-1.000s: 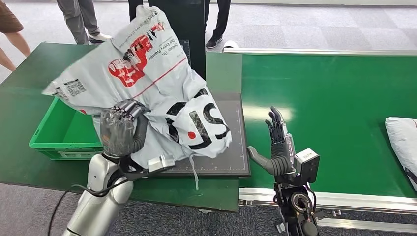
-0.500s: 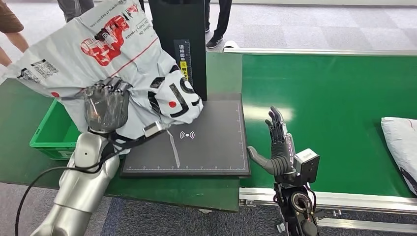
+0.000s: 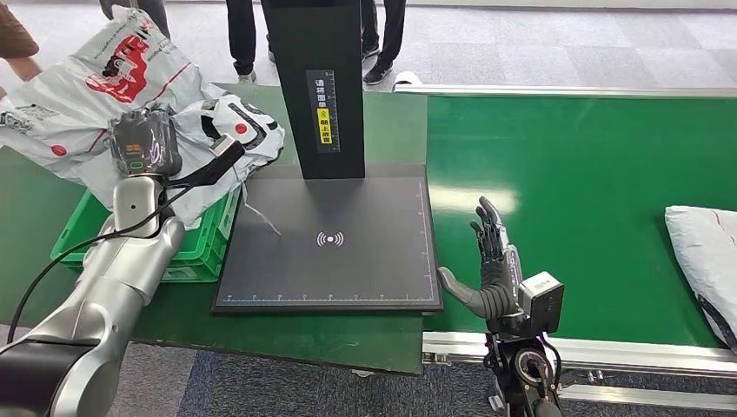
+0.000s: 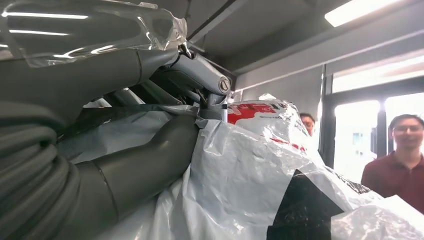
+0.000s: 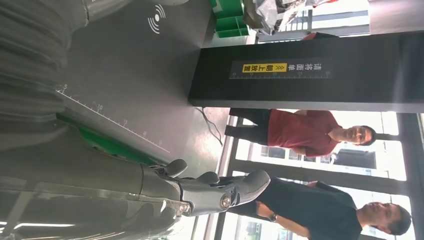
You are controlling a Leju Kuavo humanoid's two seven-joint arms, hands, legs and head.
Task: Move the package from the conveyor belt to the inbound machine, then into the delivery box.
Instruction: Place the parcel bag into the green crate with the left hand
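- While the left hand (image 3: pixel 143 142) closes its fingers (image 4: pixel 150 160) on the crumpled grey plastic of the package (image 3: pixel 96 95), the bag hangs above the green delivery box (image 3: pixel 195 248), at about 10 o'clock in the head view.
- Seen from the left wrist, the package (image 4: pixel 260 175) presses against the thumb and darker fingers, its red print and black lettering facing outward.
- Spread out and upright, the right hand (image 3: pixel 491 265) holds nothing, with its fingers (image 5: pixel 220 187) apart; it stands at 5 o'clock, over the near edge of the conveyor belt (image 3: pixel 591 182).
- Between the two hands lies the dark scanning pad of the inbound machine (image 3: pixel 335 239), whose black column (image 3: pixel 322 87) rises at 12 o'clock.
- A second parcel (image 3: pixel 706 252) rests on the belt at 3 o'clock, well apart from the right hand.
- People (image 3: pixel 248 39) stand on the floor beyond the table, at 11 to 12 o'clock.
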